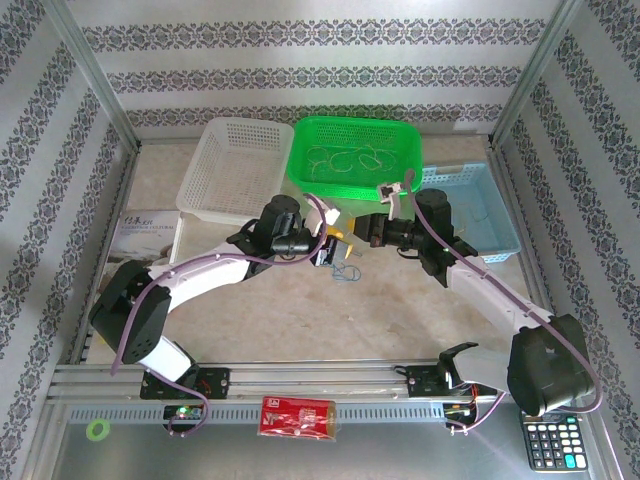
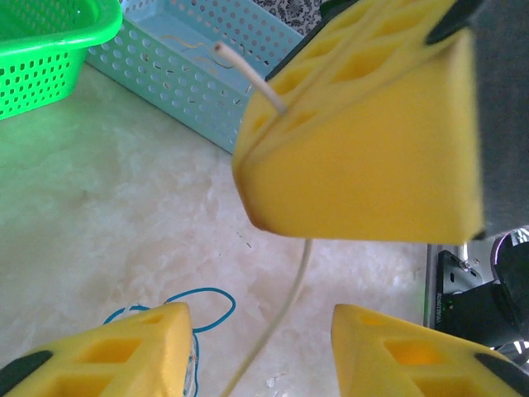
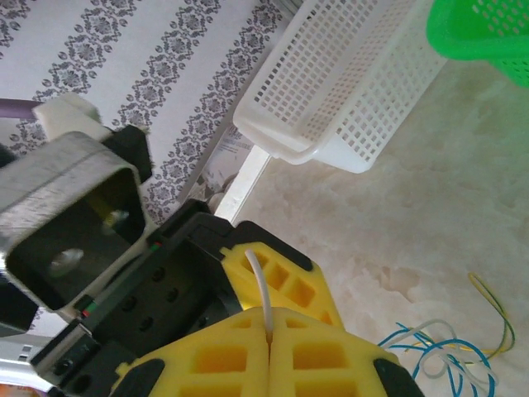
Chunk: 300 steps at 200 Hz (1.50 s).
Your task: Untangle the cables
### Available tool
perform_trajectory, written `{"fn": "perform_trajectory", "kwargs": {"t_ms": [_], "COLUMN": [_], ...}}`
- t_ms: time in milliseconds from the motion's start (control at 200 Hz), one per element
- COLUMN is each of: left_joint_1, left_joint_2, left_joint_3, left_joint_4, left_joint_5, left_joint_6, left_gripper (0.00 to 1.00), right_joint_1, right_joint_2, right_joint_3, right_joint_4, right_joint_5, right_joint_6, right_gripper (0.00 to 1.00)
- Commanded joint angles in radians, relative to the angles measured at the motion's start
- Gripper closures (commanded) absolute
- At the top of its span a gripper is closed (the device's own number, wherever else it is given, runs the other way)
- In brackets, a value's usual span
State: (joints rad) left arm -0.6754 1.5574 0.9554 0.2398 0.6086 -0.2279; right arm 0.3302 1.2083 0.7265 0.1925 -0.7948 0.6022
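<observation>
My right gripper point(image 3: 269, 331) is shut on a cream-white cable point(image 3: 261, 281), whose short end pokes up from between the yellow pads. In the left wrist view that cable point(image 2: 291, 302) hangs down from the right gripper's fingers point(image 2: 364, 132) and passes through the gap of my left gripper point(image 2: 260, 318). The left jaws stand apart on either side of it without touching it. The other cables lie tangled on the table point(image 3: 446, 351), blue, white and yellow-green, with a blue loop point(image 2: 207, 299) beside the left finger. Both grippers meet at mid-table point(image 1: 340, 240).
A green basket point(image 1: 400, 135) holding several thin wires stands at the back, between a white basket point(image 1: 225, 170) and a light-blue one point(image 1: 490, 215). A calculator point(image 1: 553, 440), a red packet point(image 1: 297, 415) and a green ring point(image 1: 97, 430) lie along the near edge.
</observation>
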Motion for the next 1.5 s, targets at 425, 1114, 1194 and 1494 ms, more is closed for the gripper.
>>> {"fn": "perform_trajectory", "kwargs": {"t_ms": [425, 1114, 1194, 1494], "left_joint_1": [-0.013, -0.012, -0.011, -0.012], "left_joint_2": [0.011, -0.039, -0.039, -0.040], "left_joint_3": [0.011, 0.081, 0.092, 0.108], "left_joint_4": [0.136, 0.225, 0.225, 0.238], "left_joint_5": [-0.008, -0.096, -0.103, -0.127], "left_joint_6": [-0.092, -0.432, -0.463, -0.574], "left_gripper": [1.00, 1.00, 1.00, 1.00], "right_joint_1": [-0.032, 0.145, 0.174, 0.249], "right_joint_2": [-0.063, -0.313, -0.293, -0.188], "right_joint_3": [-0.014, -0.375, -0.364, -0.283], "right_joint_4": [0.027, 0.181, 0.196, 0.247], "right_joint_5": [0.051, 0.461, 0.483, 0.583], "right_joint_6": [0.016, -0.061, -0.072, -0.132], "right_gripper": [0.55, 0.27, 0.26, 0.24]}}
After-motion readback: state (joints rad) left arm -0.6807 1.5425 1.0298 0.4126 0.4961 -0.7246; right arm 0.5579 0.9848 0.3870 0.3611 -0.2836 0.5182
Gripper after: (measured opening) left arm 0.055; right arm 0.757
